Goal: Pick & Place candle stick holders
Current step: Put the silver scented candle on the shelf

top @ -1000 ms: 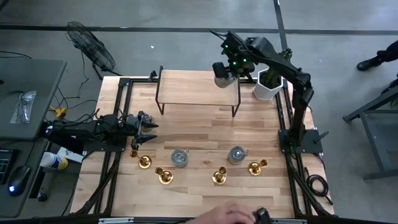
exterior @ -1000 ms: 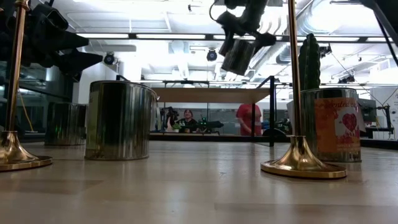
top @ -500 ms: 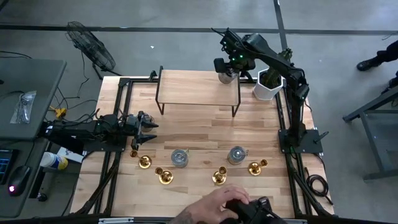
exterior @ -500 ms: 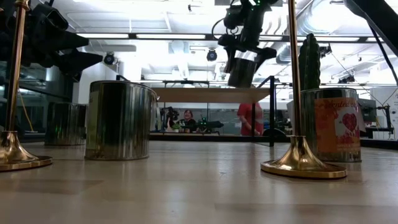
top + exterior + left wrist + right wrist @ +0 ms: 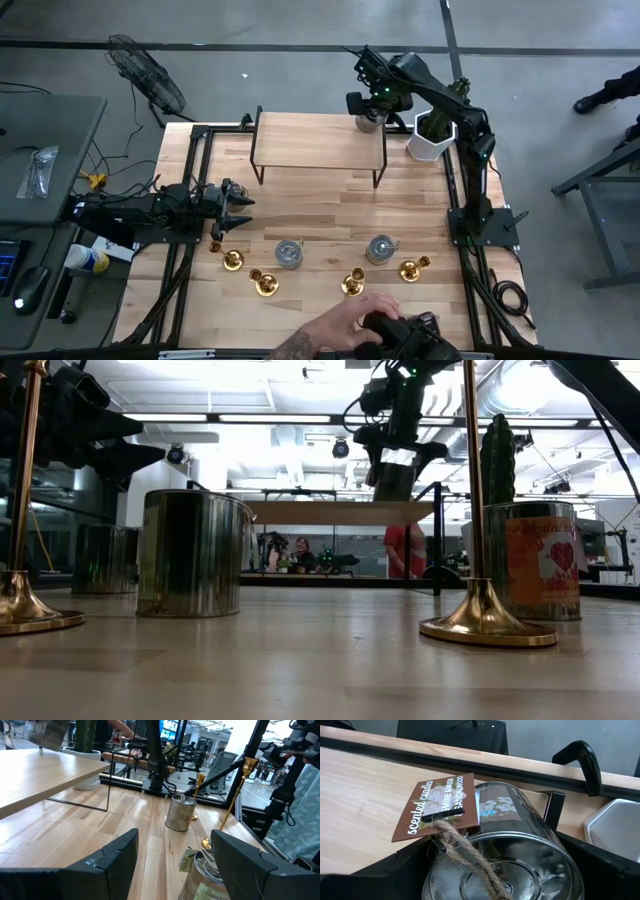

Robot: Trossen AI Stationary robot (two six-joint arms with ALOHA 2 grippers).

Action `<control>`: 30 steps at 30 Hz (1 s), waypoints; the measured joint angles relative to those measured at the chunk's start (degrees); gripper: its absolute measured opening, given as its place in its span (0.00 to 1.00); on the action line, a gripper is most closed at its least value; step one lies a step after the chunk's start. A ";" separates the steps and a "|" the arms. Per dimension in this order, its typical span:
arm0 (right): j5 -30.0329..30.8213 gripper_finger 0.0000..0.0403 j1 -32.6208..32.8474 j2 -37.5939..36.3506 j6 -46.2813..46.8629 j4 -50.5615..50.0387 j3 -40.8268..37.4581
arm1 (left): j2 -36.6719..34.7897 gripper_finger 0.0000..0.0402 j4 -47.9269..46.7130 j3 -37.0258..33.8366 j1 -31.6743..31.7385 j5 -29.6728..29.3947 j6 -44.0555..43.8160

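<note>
Four gold candle stick holders (image 5: pixel 232 260) (image 5: pixel 265 283) (image 5: pixel 352 285) (image 5: pixel 412 268) stand on their round bases in a row near the table's front edge. Two of them (image 5: pixel 487 622) show close up in the low view, and two (image 5: pixel 227 810) in the left wrist view. My right gripper (image 5: pixel 370 105) is at the far right, above the wooden shelf's far right corner, shut on a silver tin can (image 5: pixel 520 845) with a brown tag. My left gripper (image 5: pixel 172 870) waits open at the table's left edge with nothing between its fingers. My right gripper clasps the tin can's round wall (image 5: pixel 555 855) between its two fingers (image 5: pixel 410 865), one on each side, close to the lid end with the twine. The fingers come from above, slanting steeply down. The can (image 5: pixel 393 478) hangs below them, its bottom at the shelf top.
The wooden shelf (image 5: pixel 318 140) stands at the far middle, with a white pot holding a cactus (image 5: pixel 432 140) to its right. Two more tin cans (image 5: pixel 289 253) (image 5: pixel 380 248) stand behind the holders. A person's hand (image 5: pixel 345 325) with a dark thing reaches over the near edge.
My right gripper has carried the tin can toward the table's far right corner and down toward the shelf top, and the can has tipped more upright. A person's hand has come farther in over the near edge.
</note>
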 joint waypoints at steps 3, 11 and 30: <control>-0.49 0.88 -0.17 0.31 -0.03 -0.35 0.00 | 0.01 0.61 -0.01 0.00 0.02 0.00 0.00; -1.04 0.88 0.20 0.70 -0.55 -0.81 -0.02 | 0.01 0.61 0.00 -0.01 0.00 -0.04 -0.02; -0.65 0.95 0.15 0.74 -1.17 -0.88 -0.02 | 0.00 0.61 0.00 0.01 0.00 -0.04 -0.02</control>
